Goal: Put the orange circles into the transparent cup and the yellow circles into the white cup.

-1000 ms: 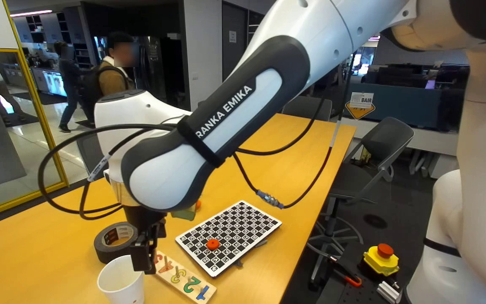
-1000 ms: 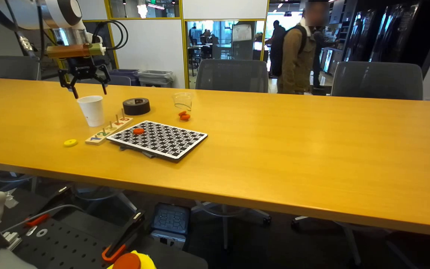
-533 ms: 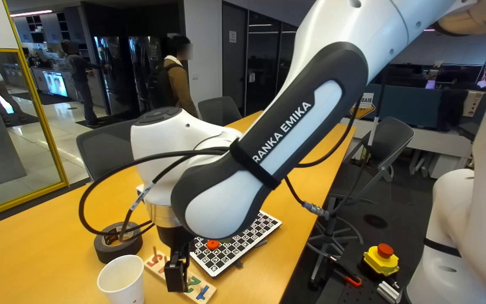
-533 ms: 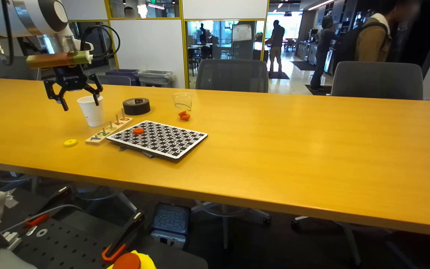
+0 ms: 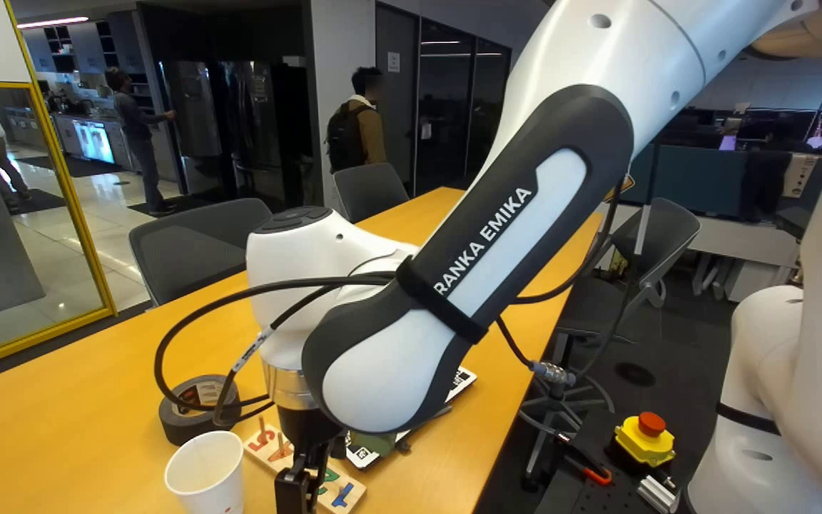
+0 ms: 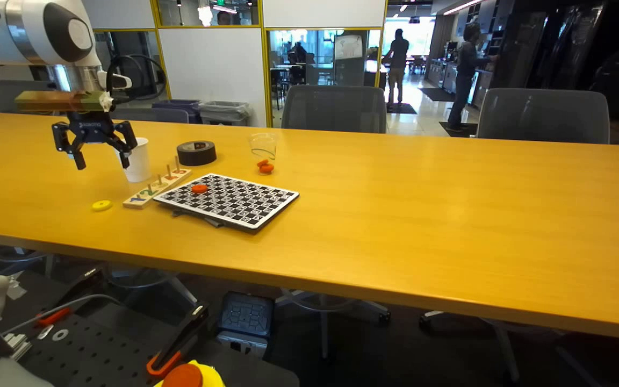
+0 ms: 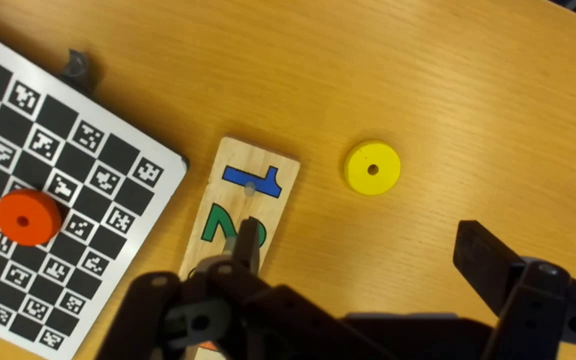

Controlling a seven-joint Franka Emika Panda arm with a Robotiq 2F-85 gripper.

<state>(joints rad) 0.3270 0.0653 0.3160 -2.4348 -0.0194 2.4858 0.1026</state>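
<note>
A yellow circle [image 7: 372,168] lies flat on the table, ahead of the fingertips in the wrist view; it also shows in an exterior view, where my gripper [image 6: 102,162] hangs above and behind it. My gripper [image 7: 359,227] is wide open, nothing between its fingers. An orange circle [image 7: 28,217] rests on the checkered board. The transparent cup [image 6: 263,142] stands farther back; orange circles [image 6: 266,168] show at its lower part, inside or in front I cannot tell. The white cup [image 5: 204,475] stands upright beside my gripper, partly covered by a finger in an exterior view.
A wooden number board with upright pegs [image 7: 250,187] lies under my one finger, between the yellow circle and the checkered board [image 6: 245,201]. A black tape roll [image 6: 196,153] sits behind it. People stand in the background beyond the table [image 6: 395,215].
My arm has swung sideways past the white cup and come down, so the gripper hangs lower and nearer the yellow circle. Its jaws stayed open. The objects on the table have not moved.
</note>
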